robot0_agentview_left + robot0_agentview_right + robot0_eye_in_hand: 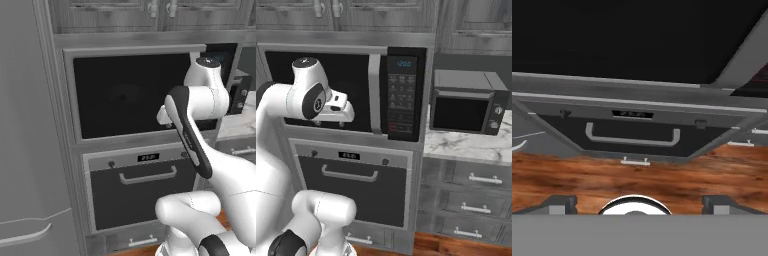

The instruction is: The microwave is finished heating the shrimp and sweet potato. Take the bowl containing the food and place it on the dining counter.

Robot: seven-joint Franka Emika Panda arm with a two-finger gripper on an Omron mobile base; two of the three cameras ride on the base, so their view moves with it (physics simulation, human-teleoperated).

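The microwave (pixel 346 75) is built into the cabinet wall, its wide black glass door (pixel 125 95) shut. Its vertical bar handle (pixel 374 92) and keypad panel (pixel 402 97) sit on the right. My gripper (pixel 329 123) hangs in front of the door's lower edge, left of the handle, pointing down. The hand (pixel 162 116) is partly hidden behind my forearm in the left base view. In the hand view the fingertips (pixel 559 203) stand wide apart with nothing between them, so the gripper (pixel 639 204) is open. The bowl, shrimp and sweet potato are hidden. The dining counter is out of view.
An oven (pixel 351 185) with a horizontal handle (pixel 632 136) sits under the microwave. A small black appliance with knobs (pixel 468 107) stands on a marble countertop (pixel 456 145) to the right, over grey drawers (pixel 476 180). A tall grey panel (pixel 27 150) is on the left, wood floor (pixel 637 175) below.
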